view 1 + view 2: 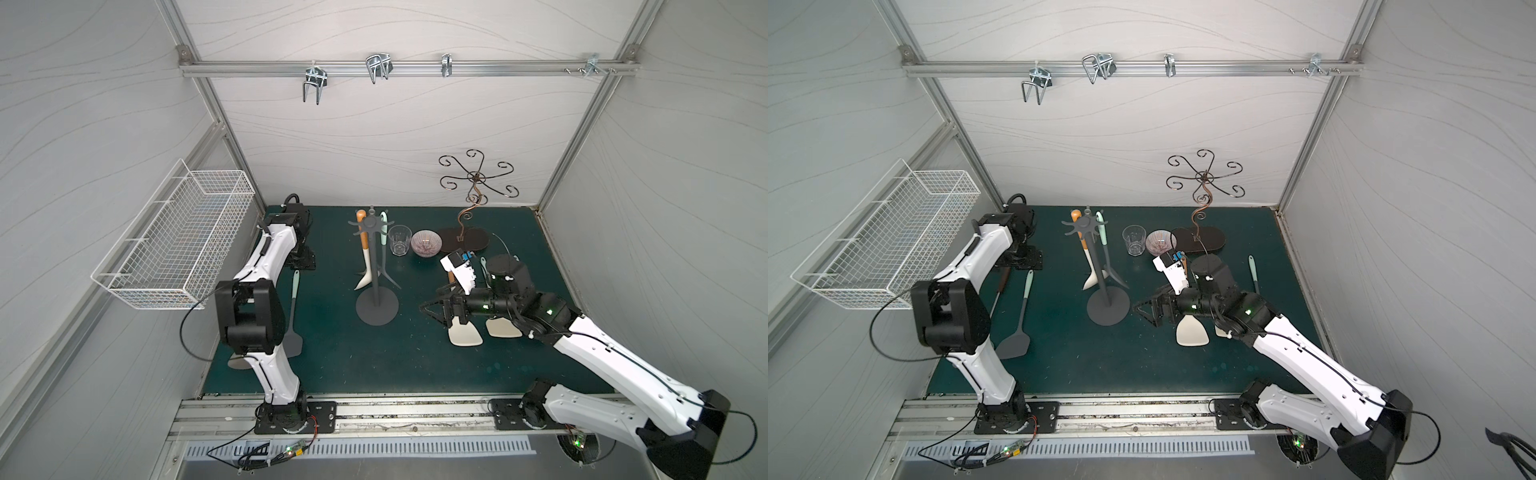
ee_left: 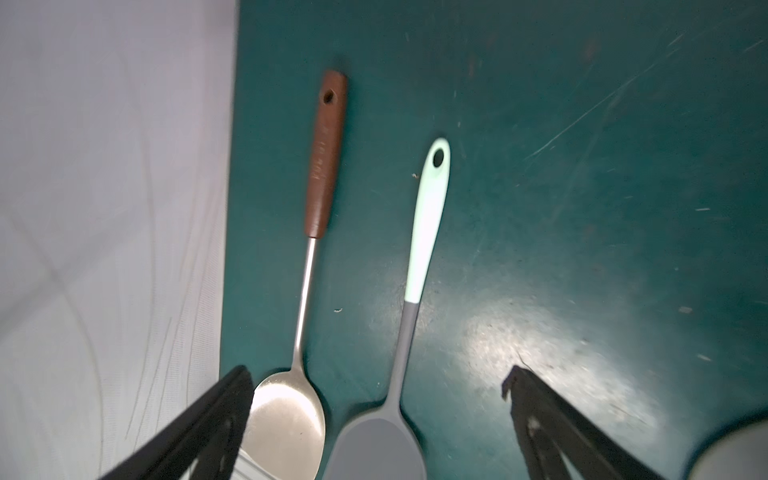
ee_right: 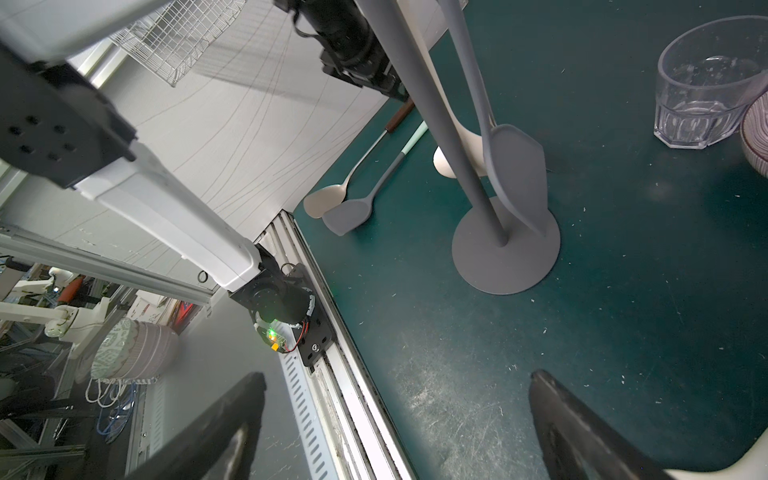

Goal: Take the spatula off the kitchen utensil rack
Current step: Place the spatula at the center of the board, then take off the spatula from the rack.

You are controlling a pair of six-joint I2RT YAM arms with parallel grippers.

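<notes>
Spread wide and holding nothing, the left pincer (image 2: 376, 386) frames its wrist view. Beneath it a grey spatula (image 2: 424, 232) with a mint handle lies flat on the bench (image 2: 582, 166), just beside a metal spoon (image 2: 326, 166). That spatula is off the rack.

From the right wrist, the right pincer (image 3: 397, 376) is likewise released and empty. It faces the rack (image 3: 507, 257), where a second grey spatula (image 3: 515, 174) and a cream spoon (image 3: 444, 162) hang beside the pole. A glass (image 3: 706, 91) stands near.

In both top views the rack stands upright mid-bench, and cream spatulas (image 1: 465, 334) lie under the right arm. How firmly the hanging handle sits on its hook is too small to tell.

If that one must come off too, I judge the danger is a snagged handle hole dragging the light stand over, perhaps into the glass. A sideways pull would cause it, so the lift wants to go straight up first.
</notes>
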